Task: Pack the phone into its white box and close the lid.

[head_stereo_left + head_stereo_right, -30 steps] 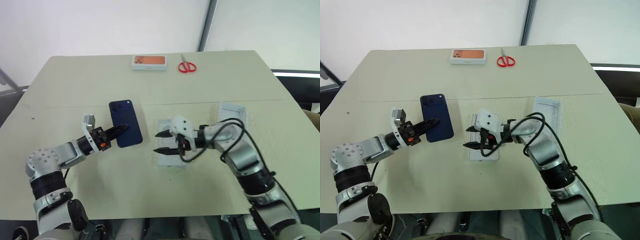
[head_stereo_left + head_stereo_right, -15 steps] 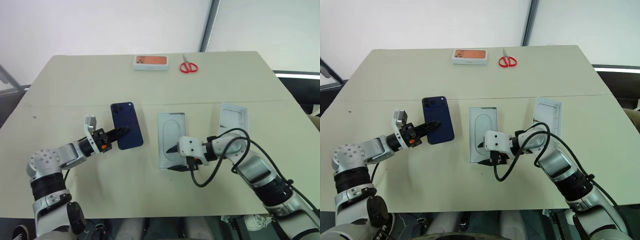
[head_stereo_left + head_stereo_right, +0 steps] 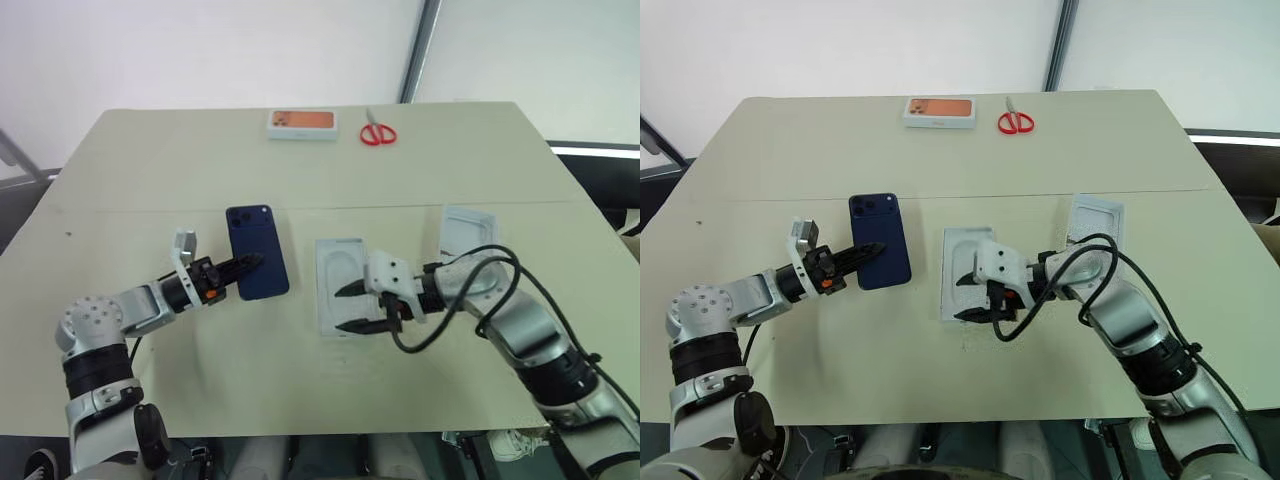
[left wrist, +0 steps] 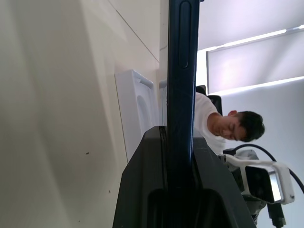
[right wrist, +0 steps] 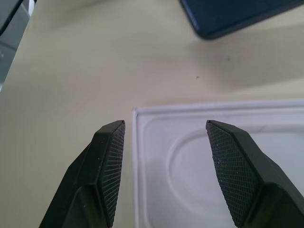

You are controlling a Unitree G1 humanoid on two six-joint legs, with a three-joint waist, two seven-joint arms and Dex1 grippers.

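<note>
Packing is not done: my left gripper is clamped on the phone, held off the table. My right gripper hangs spread over a white piece with a raised rim. I cannot tell which white piece is the tray.

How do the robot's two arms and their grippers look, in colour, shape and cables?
Both arms are built of silver-grey metal segments with black joints. Each ends in a white wrist block and a gripper of two black pointed fingers with cross-hatched pads. The left gripper shows an orange mark at its base; a black cable loops beside the right gripper.
</note>
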